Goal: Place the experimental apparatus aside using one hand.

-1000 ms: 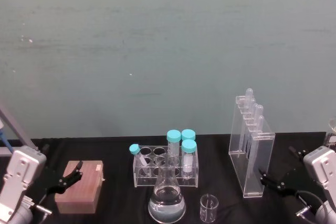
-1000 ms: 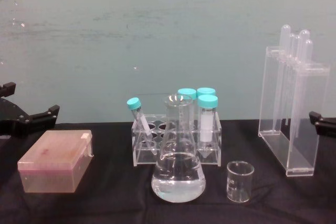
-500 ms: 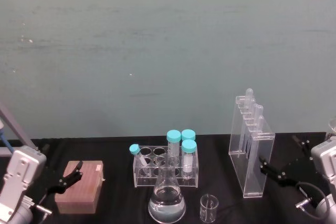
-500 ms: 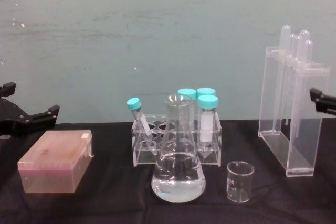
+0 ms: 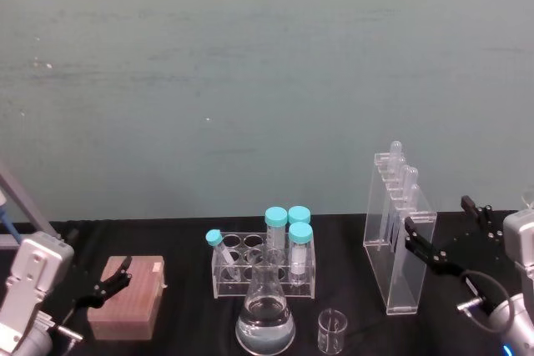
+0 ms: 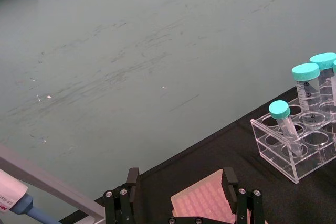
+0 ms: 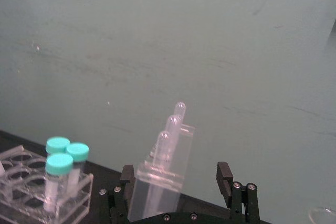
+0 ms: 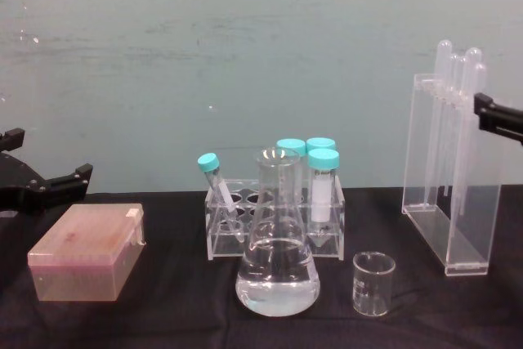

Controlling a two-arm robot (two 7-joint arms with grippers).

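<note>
The tall acrylic stand (image 5: 399, 248) with long tubes stands at the right of the black table, also seen from the chest (image 8: 449, 185). My right gripper (image 5: 442, 224) hovers open just right of it, level with its upper part; one finger (image 8: 493, 114) reaches the stand's top edge. In the right wrist view the stand (image 7: 157, 187) sits ahead between the open fingers of the gripper (image 7: 176, 170). The conical flask (image 5: 265, 316) with clear liquid and the small beaker (image 5: 331, 331) stand at the front centre. My left gripper (image 5: 96, 271) rests open at the far left.
A clear rack (image 5: 265, 263) with teal-capped tubes stands behind the flask. A pink box (image 5: 127, 296) lies at the left, just ahead of the left gripper. A teal wall backs the table. A pipette handle (image 6: 16, 200) shows in the left wrist view.
My right gripper has risen from about the stand's mid-height to the level of its top and moved closer to it. The left arm and the labware have not moved.
</note>
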